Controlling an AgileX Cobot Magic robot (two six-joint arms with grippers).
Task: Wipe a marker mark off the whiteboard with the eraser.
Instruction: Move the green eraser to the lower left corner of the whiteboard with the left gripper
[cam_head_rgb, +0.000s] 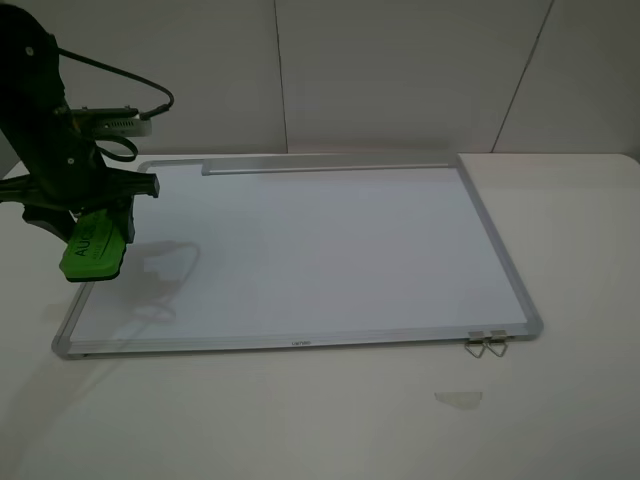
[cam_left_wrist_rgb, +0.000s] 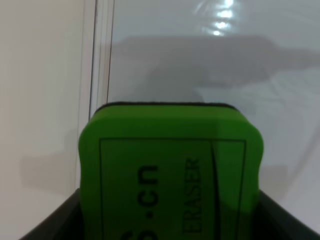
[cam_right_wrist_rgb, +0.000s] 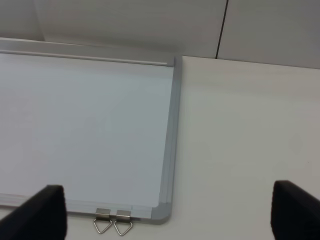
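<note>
Two grippers showed: the left gripper (cam_head_rgb: 100, 225) pinched the small bright green block eraser (cam_head_rgb: 93, 252) at the left edge of the large silver-framed white whiteboard (cam_head_rgb: 300, 250); the right gripper (cam_right_wrist_rgb: 166, 212) hung spread near its right edge.

Setting: robotics test lab, a staged work cell. Evidence: a plain white bench (cam_head_rgb: 300, 430), backed by bare white wall panels (cam_head_rgb: 400, 70) divided by thin dark seams (cam_head_rgb: 281, 70). A dark robot arm (cam_head_rgb: 45, 130) with an exposed cable (cam_head_rgb: 150, 95) looping off it stands over the bench's left side. A whiteboard (cam_head_rgb: 330, 250) lies flat on the bench rather than hanging, with two binder clips (cam_head_rgb: 486, 344) at its near edge. Lighting is even, with soft shadows.
</note>
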